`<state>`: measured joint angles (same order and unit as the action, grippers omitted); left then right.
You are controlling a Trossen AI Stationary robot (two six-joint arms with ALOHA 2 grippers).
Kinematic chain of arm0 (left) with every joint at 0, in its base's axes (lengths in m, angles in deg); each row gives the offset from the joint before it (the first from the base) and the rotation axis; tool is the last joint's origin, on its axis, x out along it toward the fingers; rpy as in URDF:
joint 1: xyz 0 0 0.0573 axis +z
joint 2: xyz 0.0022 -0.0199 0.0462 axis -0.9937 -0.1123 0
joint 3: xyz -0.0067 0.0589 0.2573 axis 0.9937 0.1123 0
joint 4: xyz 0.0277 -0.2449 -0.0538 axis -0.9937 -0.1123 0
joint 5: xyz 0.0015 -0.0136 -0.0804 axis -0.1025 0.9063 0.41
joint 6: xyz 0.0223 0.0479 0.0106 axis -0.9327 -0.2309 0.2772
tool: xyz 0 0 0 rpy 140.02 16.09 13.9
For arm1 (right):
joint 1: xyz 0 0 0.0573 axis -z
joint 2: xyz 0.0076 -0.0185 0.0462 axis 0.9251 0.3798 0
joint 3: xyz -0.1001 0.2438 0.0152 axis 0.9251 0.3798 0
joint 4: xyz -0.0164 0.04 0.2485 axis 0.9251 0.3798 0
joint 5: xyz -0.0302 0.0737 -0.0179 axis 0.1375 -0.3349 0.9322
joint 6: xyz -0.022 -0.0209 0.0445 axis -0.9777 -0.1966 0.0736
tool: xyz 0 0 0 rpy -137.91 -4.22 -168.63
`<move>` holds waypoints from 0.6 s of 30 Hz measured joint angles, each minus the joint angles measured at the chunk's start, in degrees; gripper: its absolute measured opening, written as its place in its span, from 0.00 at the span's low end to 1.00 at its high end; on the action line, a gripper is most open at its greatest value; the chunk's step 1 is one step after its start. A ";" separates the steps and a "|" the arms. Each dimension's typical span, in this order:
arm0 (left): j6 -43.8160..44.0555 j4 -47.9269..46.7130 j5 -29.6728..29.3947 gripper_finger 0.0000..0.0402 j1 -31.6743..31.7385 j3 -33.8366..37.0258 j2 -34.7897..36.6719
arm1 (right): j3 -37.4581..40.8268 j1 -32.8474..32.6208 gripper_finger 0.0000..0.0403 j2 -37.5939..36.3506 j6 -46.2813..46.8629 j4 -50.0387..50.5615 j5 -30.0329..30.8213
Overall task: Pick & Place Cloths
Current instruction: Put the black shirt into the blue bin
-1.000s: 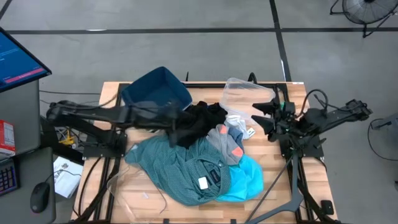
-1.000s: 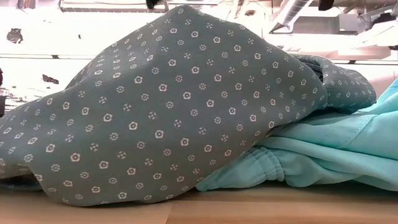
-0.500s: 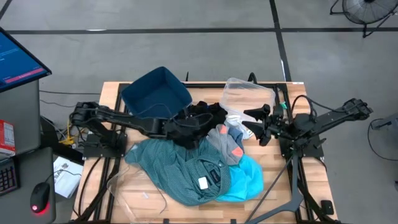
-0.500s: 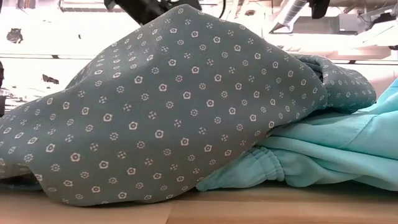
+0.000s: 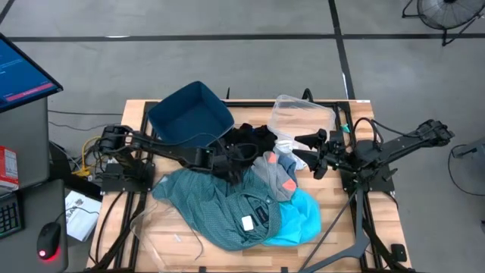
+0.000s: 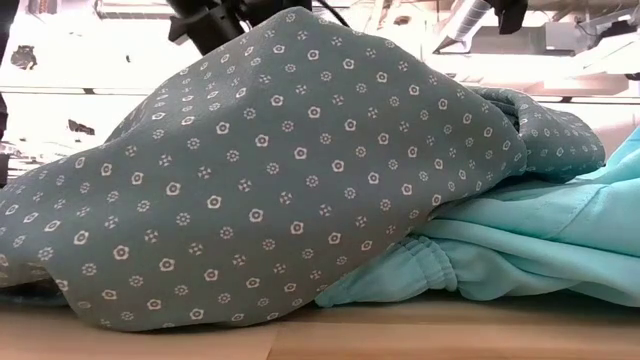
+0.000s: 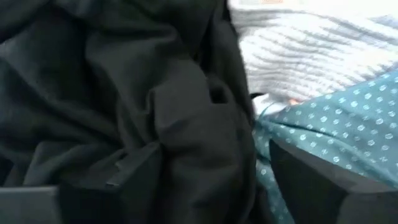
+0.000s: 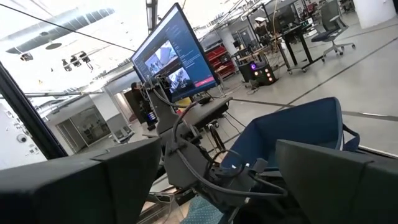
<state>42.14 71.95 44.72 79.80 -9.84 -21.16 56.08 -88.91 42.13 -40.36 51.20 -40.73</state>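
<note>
Black garment (image 5: 246,144), left claw (image 5: 233,168) lower now

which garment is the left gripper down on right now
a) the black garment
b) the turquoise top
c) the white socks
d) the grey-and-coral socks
a: in the high view the left gripper sits on the black garment at the pile's far edge, and the left wrist view is filled with black fabric between its fingers.

Grey floor (image 5: 227,57) is stretching around the wooden table (image 5: 132,114); a monitor (image 8: 177,53) is glowing beyond, ceiling lights shining.
</note>
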 joint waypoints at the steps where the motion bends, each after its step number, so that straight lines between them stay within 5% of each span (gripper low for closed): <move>1: 0.94 -0.82 0.03 0.61 0.00 0.00 0.20 | 0.00 0.00 0.77 0.00 0.01 0.00 0.00; 9: 2.64 -2.87 1.37 0.05 0.04 0.00 1.50 | 0.00 0.00 0.77 0.00 0.01 0.00 0.00; 18: 5.50 -2.25 6.54 0.00 -1.35 -1.38 6.81 | 0.00 0.03 0.77 0.00 -0.01 -0.02 0.00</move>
<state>47.64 69.69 51.26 78.45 -11.21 -14.35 56.08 -88.88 42.13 -40.37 51.18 -40.73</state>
